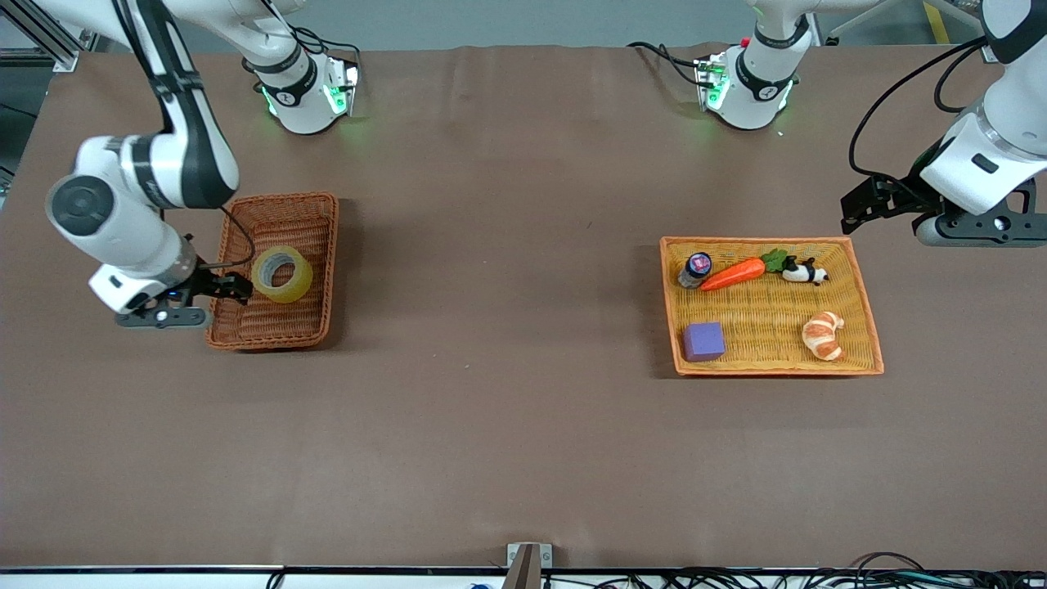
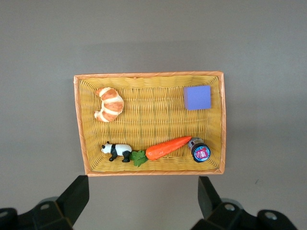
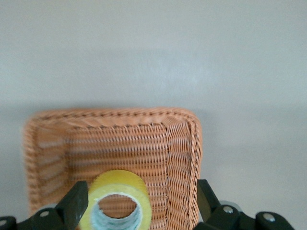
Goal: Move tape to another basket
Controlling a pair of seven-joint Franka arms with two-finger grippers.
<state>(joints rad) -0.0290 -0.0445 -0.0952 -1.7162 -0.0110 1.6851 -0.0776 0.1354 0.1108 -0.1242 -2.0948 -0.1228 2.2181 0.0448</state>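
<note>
The yellowish tape roll (image 1: 282, 274) lies tilted in the reddish-brown wicker basket (image 1: 282, 199) at the right arm's end of the table. My right gripper (image 1: 237, 288) is well above that basket. In the right wrist view the tape (image 3: 120, 189) lies between the wide-open fingers of my right gripper (image 3: 141, 194), close beside one finger (image 3: 76, 201), with the basket's wall (image 3: 182, 143) beside it. My left gripper (image 1: 855, 214) is open and empty in the air by the orange tray; it waits.
The orange-yellow tray basket (image 1: 769, 327) at the left arm's end holds a purple cube (image 1: 703, 341), a croissant (image 1: 823, 334), a carrot (image 1: 734, 274), a panda (image 1: 804, 272) and a small jar (image 1: 695, 269). The left wrist view looks down on this tray (image 2: 153, 115).
</note>
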